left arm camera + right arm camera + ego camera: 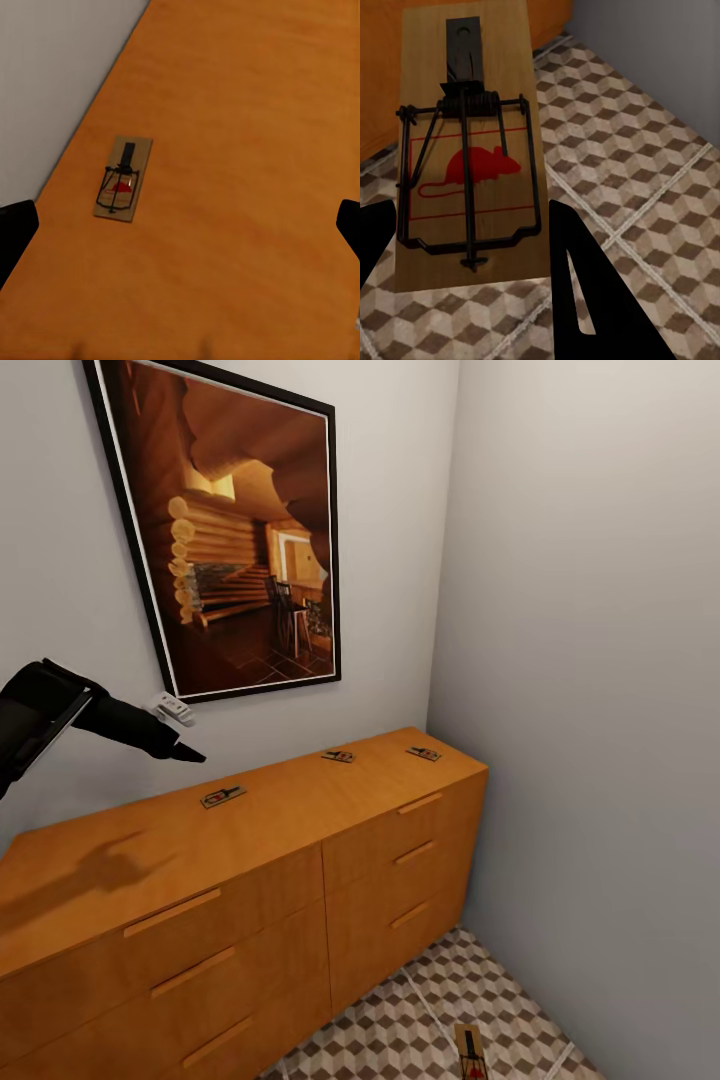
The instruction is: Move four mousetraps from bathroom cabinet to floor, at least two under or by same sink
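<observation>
While the right gripper [465,247] is closed on one mousetrap [472,142] above the bathroom floor [645,165], presumably for setting down, the left gripper [180,225] is held wide open and empty over the nearest mousetrap [123,178] on the cabinet [300,810], apparently readied for pickup.

place: a room corner in a home
walls: plain pale grey, meeting in a corner
decor: large black-framed picture [235,525] of a log-cabin interior
furniture: orange-brown wooden cabinet [250,900] with six drawer fronts
floor: tiles [420,1020] with a brown, beige and white cube pattern
</observation>
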{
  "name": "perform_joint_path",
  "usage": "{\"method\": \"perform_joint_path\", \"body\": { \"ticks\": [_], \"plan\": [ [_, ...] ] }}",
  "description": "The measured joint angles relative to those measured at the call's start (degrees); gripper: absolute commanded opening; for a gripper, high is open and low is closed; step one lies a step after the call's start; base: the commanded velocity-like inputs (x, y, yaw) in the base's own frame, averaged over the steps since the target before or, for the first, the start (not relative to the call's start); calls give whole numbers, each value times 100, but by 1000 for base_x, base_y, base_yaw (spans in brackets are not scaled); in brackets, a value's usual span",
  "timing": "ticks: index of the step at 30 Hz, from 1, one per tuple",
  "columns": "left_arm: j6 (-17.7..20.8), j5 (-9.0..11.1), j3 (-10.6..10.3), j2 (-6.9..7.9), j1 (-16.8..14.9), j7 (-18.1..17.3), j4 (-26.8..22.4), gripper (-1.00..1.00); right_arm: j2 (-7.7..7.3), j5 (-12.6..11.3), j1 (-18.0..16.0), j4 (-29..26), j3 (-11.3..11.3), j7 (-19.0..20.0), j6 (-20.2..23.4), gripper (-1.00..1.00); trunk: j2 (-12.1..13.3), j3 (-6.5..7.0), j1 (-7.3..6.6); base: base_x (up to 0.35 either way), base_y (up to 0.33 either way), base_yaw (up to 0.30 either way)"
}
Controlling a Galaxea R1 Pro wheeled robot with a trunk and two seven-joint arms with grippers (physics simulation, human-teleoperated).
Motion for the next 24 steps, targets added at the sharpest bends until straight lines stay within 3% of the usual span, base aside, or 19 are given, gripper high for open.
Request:
{"method": "perform_joint_path", "body": {
  "ticks": [24],
  "plan": [
    [-2, 0, 0, 0, 0, 1, 2, 100, 30, -8, 0, 9, -2, 24, 9, -100, 0, 0, 0, 0, 0, 0]
  ]
}}
